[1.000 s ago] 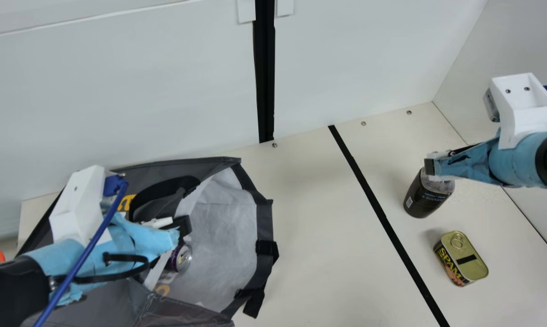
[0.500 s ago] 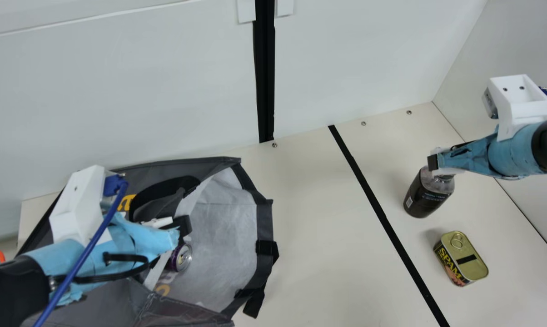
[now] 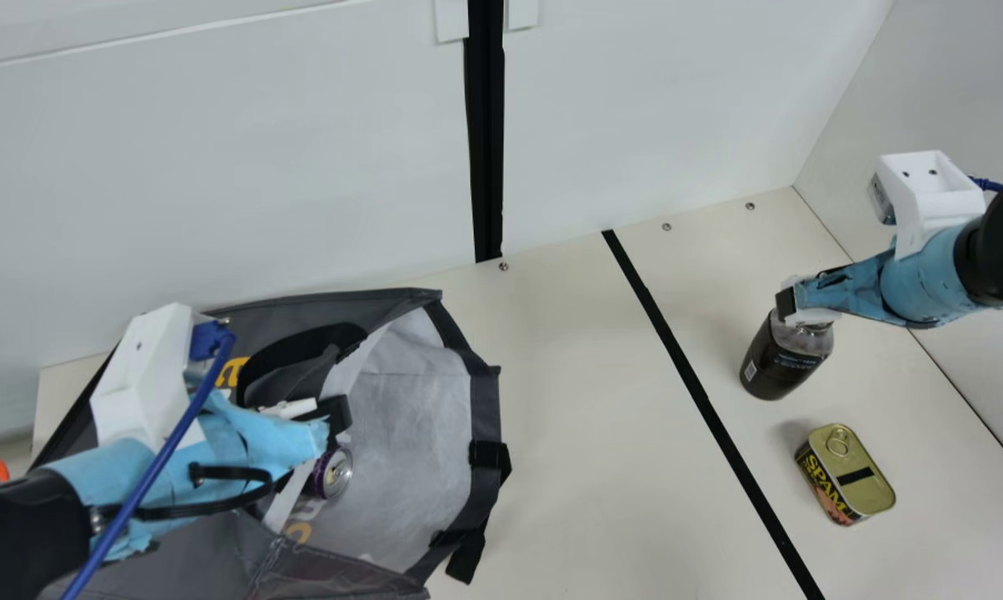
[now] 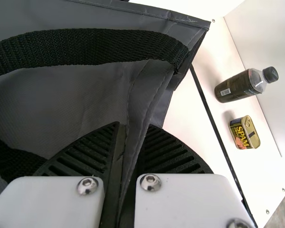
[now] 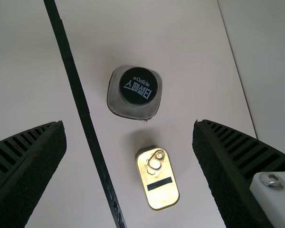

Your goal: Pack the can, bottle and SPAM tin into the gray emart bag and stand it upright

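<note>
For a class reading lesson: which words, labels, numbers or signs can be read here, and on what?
"SPAM": side of the tin; its smaller print is too small.
"aCafela": bottle cap; the lettering below is unclear to me.
Bottle label: too small.
Bag: yellow lettering, partly hidden, unreadable.
Can: nothing readable.

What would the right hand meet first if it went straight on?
Probably the bottle cap: it shows ahead of the right hand, whose fingers stand open on either side, though depth is hard to judge.
</note>
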Tool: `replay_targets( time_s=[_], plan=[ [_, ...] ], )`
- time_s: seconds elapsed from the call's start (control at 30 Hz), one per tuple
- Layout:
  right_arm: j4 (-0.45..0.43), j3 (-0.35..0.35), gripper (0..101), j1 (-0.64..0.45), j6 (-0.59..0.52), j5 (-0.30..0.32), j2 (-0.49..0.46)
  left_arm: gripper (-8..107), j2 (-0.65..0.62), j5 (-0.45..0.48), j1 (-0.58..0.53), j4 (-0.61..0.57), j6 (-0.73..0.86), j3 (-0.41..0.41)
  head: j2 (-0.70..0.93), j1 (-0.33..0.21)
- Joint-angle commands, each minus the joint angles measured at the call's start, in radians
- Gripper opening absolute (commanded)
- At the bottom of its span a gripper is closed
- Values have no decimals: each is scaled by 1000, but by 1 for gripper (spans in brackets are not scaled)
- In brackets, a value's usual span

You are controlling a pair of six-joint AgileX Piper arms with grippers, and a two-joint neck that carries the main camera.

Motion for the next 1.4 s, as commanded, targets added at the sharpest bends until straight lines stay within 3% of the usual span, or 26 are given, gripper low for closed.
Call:
replay_targets(
  time_s=[0.0, 1.37],
  plan=[
    [7, 0, 95, -4, -5, 1, 10, -8, 0, 0, 0, 0, 0, 0, -1, -24],
    [22, -87, 95, 4, -56, 1, 230, -8, 0, 0, 0, 0, 0, 0, -1, -24]
  ],
)
